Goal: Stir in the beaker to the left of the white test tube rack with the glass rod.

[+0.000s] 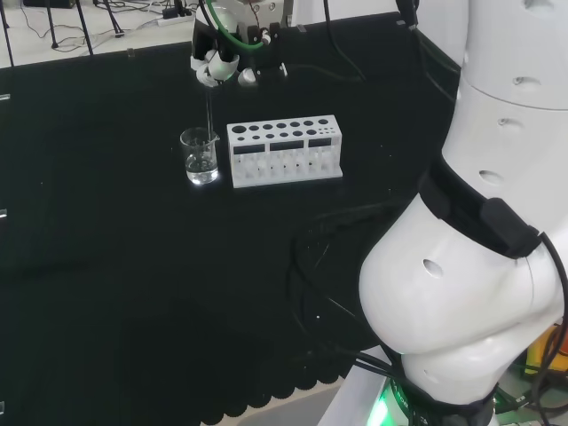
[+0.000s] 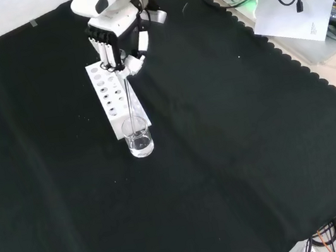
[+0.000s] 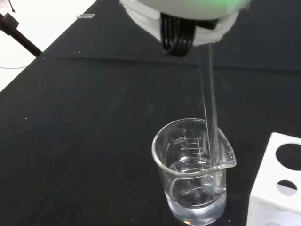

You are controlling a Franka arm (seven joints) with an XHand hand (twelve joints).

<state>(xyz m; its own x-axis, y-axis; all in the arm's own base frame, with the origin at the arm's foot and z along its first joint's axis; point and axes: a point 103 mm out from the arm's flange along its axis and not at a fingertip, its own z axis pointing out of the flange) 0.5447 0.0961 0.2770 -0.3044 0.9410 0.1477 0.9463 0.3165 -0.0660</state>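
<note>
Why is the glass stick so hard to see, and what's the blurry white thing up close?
Head view: the thin clear glass rod nearly vanishes against the black cloth. Wrist view: the rod looks streaky, and the white blur is the hand, out of focus.

The bench is seen from behind the arm in the head view, from the side in the front view; the beaker is viewed closely from the wrist.

One beaker, one glass rod, one white test tube rack, one hand
</note>
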